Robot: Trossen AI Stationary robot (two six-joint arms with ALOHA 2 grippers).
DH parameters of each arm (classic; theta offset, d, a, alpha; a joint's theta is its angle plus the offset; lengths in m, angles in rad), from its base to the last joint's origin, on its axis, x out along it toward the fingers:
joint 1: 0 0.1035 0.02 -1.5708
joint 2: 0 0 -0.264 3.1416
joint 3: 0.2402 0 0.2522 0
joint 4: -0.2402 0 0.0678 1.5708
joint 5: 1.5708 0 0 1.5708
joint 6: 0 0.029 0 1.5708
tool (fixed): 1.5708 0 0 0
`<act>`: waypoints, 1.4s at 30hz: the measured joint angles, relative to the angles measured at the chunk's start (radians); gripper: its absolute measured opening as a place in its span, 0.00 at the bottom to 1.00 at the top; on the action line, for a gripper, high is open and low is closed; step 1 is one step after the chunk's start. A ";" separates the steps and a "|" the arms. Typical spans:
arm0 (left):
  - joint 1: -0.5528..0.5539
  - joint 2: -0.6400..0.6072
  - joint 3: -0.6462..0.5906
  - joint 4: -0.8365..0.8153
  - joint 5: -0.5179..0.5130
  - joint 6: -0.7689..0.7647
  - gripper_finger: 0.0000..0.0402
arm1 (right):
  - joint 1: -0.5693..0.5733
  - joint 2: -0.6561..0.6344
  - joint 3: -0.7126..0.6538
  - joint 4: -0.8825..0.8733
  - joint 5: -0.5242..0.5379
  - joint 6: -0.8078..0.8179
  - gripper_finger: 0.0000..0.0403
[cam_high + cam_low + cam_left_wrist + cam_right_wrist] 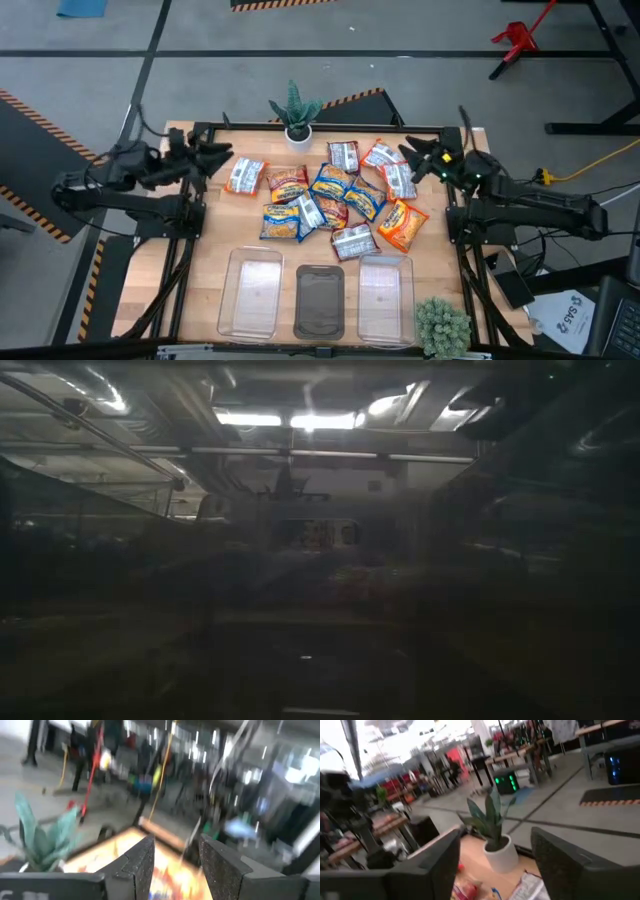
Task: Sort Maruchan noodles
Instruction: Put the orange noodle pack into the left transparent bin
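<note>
Wood table, sorting not started as far as the views show. All noodle packets sit in one loose heap mid-table, some overlapping: orange, blue-and-yellow, red-and-silver mixed together. One packet lies a little apart on the heap's left side, nearest the left arm.

Three bins in a row along the near edge: clear left bin, darker middle bin, clear right bin. None holds a packet, so judging from this, the whole job is left.

Left claw hovers near the far-left corner, above the table, fingers spread, nothing between them. Right claw hovers near the far-right part of the heap, fingers spread wide, also holding nothing. Neither touches a packet.

Small potted plant in a white pot stands at the far edge, centre. Second plant, bushier, sits at the near-right corner beside the right bin.

Room: grey floor, orange-black hazard tape strips by the table's far side, a red stand on the floor far right, cables along the right. Low view is too dark to read. Wrist views show a workshop behind, benches and gear, mostly blurred.
</note>
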 joint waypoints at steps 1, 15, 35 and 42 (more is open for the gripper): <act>0.000 0.030 0.030 -0.054 0.020 0.000 0.37 | 0.000 0.011 0.006 -0.001 0.000 -0.007 0.63; -0.001 0.283 0.134 -0.152 -0.078 0.030 0.41 | 0.000 0.047 0.017 -0.040 0.019 -0.026 0.74; 0.301 0.304 0.134 -0.361 0.337 -0.102 0.53 | 0.000 0.047 0.017 -0.079 0.018 -0.009 0.74; 0.453 0.388 0.134 -0.541 0.299 0.023 0.66 | 0.000 0.047 0.017 -0.096 0.024 -0.009 0.74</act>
